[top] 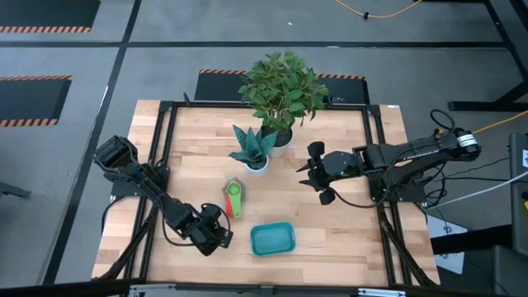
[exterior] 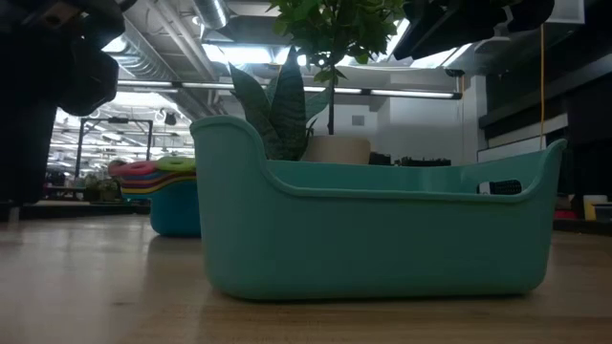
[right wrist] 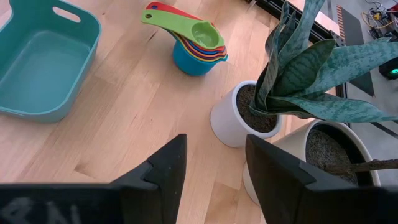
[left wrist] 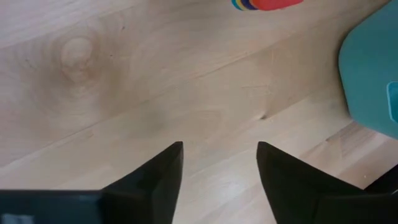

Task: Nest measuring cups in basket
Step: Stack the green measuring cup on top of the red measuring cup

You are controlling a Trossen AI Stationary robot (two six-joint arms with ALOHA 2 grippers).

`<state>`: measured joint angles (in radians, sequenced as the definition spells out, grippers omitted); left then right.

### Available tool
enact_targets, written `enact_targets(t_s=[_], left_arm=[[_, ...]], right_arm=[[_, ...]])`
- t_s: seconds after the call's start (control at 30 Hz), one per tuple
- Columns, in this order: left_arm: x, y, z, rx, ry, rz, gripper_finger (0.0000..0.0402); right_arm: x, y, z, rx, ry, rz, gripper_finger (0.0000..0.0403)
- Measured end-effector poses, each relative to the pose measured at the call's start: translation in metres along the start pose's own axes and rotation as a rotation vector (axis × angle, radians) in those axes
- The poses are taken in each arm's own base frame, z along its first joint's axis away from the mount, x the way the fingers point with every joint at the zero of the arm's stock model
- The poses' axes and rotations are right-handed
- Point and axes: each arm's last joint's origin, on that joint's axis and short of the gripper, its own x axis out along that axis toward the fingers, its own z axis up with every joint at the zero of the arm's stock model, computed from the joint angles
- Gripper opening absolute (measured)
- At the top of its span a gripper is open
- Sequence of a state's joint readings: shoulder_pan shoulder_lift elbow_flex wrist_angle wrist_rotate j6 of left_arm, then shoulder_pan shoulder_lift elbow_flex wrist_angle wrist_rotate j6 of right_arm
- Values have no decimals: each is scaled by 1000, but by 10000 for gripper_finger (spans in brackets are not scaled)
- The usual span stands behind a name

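Plywood table [top: 346, 239] is your biggest thing here, pale wood framed by dark rails, with grey floor and hazard-striped mats around it; the low view looks past it to ceiling pipes and strip lights.

Next down, you have the leafy plant [top: 280, 87] at twelve o'clock on the table, and the striped plant in a white pot [top: 254, 151] just in front of it, toward the centre. Both sit clear of the working area, so they read as clutter to avoid.

Your right gripper [top: 318, 173] hangs at about three o'clock, fingers spread and holding nothing, aimed toward the pots. It looks parked.

Your left gripper [top: 223, 227] sits low at seven o'clock, just beside the stack. The wrist view shows its fingers [left wrist: 158, 177] parted over bare wood with nothing between them.

The basket [top: 272, 238] lies at six o'clock, empty, its open side up.

The measuring cups [top: 234, 198] stand already nested in one stack near the table's centre, at eleven o'clock from the basket and apart from it, green cup on top, handles fanned together. Judging by that, nesting is done and you have only to carry the stack into the basket.
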<state>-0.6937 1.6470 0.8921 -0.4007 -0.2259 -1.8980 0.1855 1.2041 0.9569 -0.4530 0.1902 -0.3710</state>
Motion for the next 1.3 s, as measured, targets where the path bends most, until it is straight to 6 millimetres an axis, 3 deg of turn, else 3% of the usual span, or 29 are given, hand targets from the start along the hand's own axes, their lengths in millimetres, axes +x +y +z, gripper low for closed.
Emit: enact_targets(t_s=[0.37, 0.7, 1.03, 1.3], left_arm=[[0, 0, 0, 17, -1, 1, 270], [-2, -5, -2, 21, -38, -55, 272], [-33, -50, -6, 35, -100, -185, 271], [-59, -81, 10, 56, -252, -224, 271]], right_arm=[[0, 0, 0, 0, 0, 0, 169], [0, 0, 0, 0, 0, 0, 169], [0, 0, 0, 0, 0, 0, 169], [0, 0, 0, 5, -5, 10, 169]])
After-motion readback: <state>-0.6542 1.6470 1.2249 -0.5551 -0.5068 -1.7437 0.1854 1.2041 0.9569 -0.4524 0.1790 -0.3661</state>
